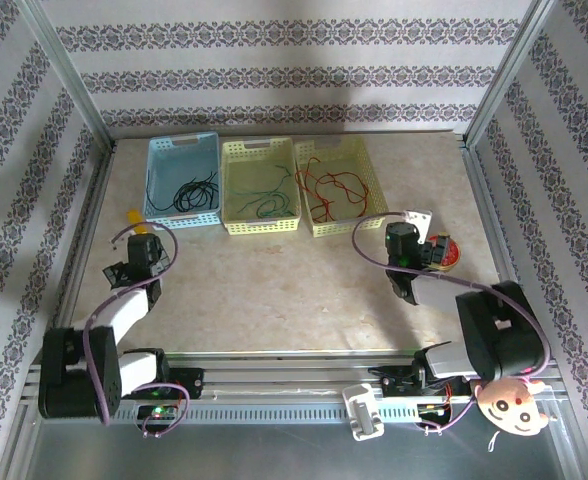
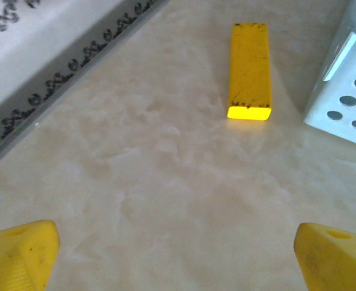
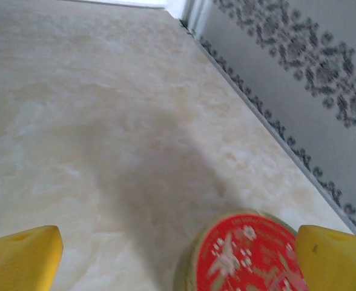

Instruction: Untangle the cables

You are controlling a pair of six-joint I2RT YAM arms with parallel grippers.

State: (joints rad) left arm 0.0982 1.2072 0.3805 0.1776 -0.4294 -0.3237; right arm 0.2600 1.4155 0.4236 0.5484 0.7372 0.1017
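The cables lie sorted in three baskets at the back of the table. Black cables [image 1: 189, 192] are in the blue basket [image 1: 156, 150], green cables [image 1: 264, 195] in the middle pale-yellow basket [image 1: 232, 150], and red cables [image 1: 329, 188] in the right yellow basket [image 1: 366, 160]. My left gripper [image 1: 137, 234] hangs in front of the blue basket's left corner, open over bare table [image 2: 178, 260]. My right gripper [image 1: 414, 238] is off to the right of the baskets, open [image 3: 178, 260], nothing between its yellow fingers [image 3: 20, 254].
A yellow block [image 2: 249, 71] lies ahead of the left gripper, beside the blue basket's corner [image 2: 347, 91]. A round tin with a red lid [image 3: 247, 254] sits by the right gripper's right finger, seen from above as the tin [image 1: 444, 252]. Patterned walls close in both sides.
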